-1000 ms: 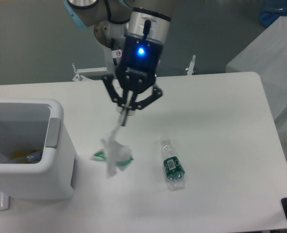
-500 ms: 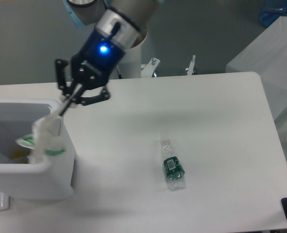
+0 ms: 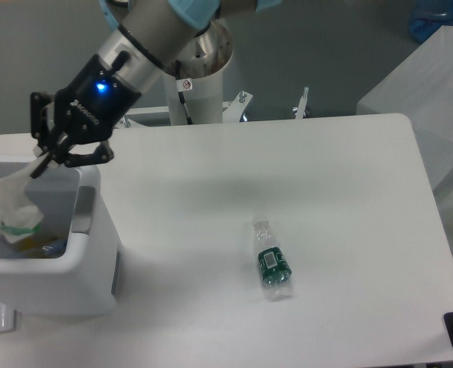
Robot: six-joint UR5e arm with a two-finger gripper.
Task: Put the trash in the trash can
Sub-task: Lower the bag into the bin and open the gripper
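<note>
The crumpled wrapper (image 3: pixel 8 208) (clear plastic with a green bit) hangs from the gripper (image 3: pixel 39 165), whose fingers are pinched narrow on its top corner, above the open mouth of the white trash can (image 3: pixel 80 261) at the table's left edge. Out to the right, well apart, the small bottle (image 3: pixel 271 260) with its dark green label lies on its side on the white table (image 3: pixel 341 199).
</note>
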